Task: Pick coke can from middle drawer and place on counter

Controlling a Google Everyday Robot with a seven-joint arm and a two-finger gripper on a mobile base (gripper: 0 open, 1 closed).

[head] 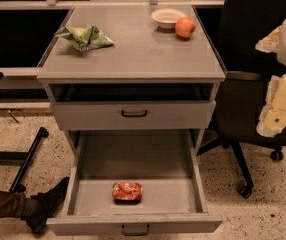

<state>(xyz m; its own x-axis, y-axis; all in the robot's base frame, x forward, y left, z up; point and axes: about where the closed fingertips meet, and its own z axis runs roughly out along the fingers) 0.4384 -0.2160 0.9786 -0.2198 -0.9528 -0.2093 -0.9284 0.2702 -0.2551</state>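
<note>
We find the coke can (127,191) on its side near the front of the open middle drawer (133,159), well apart from the gripper (279,101), which is open, at the right edge beside the counter (133,51).

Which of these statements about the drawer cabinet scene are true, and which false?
1. The coke can lies on its side in the open middle drawer. True.
2. The orange sits inside the white bowl. False: it rests on the counter beside the bowl.
3. The gripper hovers directly over the coke can. False: it is at the picture's right edge, away from the middle drawer.
4. A green crumpled bag lies on the counter's left part. True.
</note>
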